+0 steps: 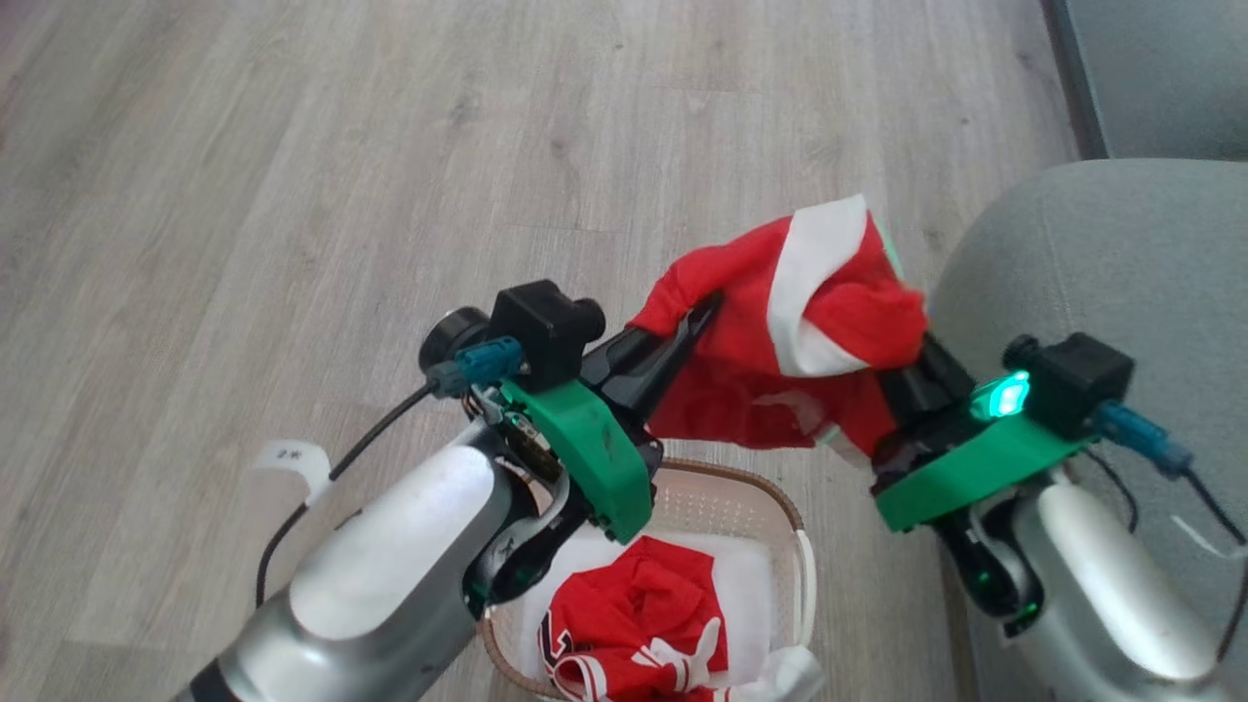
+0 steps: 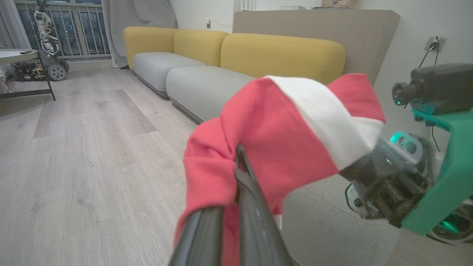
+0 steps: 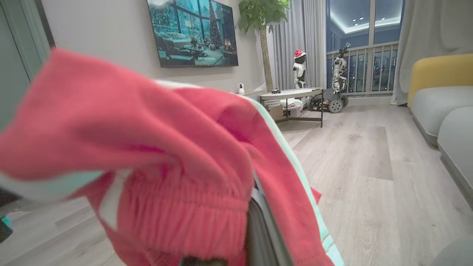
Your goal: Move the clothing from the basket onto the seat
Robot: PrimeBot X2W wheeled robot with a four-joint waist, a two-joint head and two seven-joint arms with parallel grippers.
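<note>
Over the pale wood floor (image 1: 292, 146), the left hand (image 1: 704, 314) and the right hand (image 1: 921, 369) are both clamped on a red garment (image 1: 741, 390) stretched between them above the basket (image 1: 726, 476), so it should travel level toward the seat (image 1: 1121, 253) on the right, with the left hand releasing now and the right hand alone holding on until it hangs well over the cushion.

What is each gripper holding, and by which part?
One red garment, above the basket: left gripper shut on its red edge, right gripper shut on bunched cloth beside the white band.

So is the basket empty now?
Not empty. Crumpled red clothes lie inside the basket. Another red garment is out of it, held up.
</note>
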